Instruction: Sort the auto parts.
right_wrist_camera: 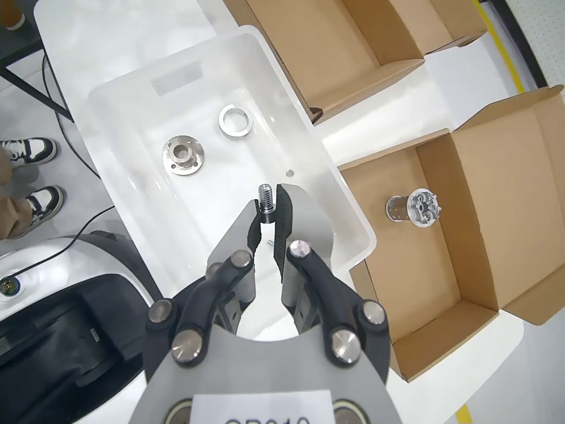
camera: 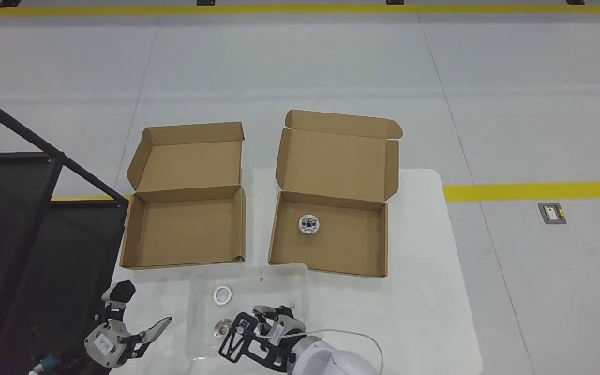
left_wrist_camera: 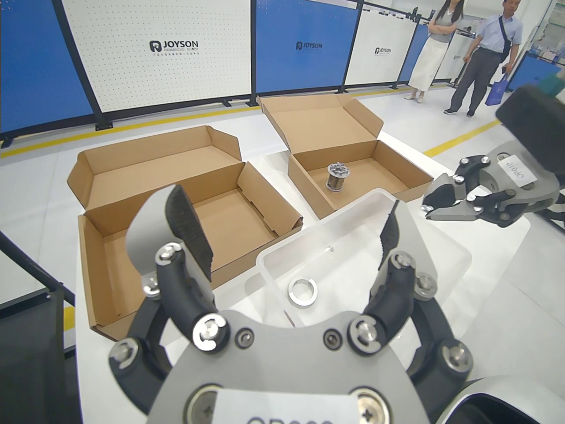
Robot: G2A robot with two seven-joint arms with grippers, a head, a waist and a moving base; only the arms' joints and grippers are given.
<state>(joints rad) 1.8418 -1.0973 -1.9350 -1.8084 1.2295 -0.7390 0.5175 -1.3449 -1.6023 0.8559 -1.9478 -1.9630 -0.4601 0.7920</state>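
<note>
One bolt (right_wrist_camera: 265, 199) clenched in right gripper's (right_wrist_camera: 269, 205) jaws over bin (right_wrist_camera: 287, 90), inside its walls; left gripper's (left_wrist_camera: 287, 213) jaws released, beside bin's edge.

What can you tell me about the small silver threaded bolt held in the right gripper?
The small silver threaded bolt looks like bare metal, with a threaded end and a darker, smoother section below it. It is pinched in the right gripper between its black ribbed pads, with the threaded end sticking out past the fingertips. It is over the inside of the clear plastic bin. Only the pads are seen touching it.
</note>
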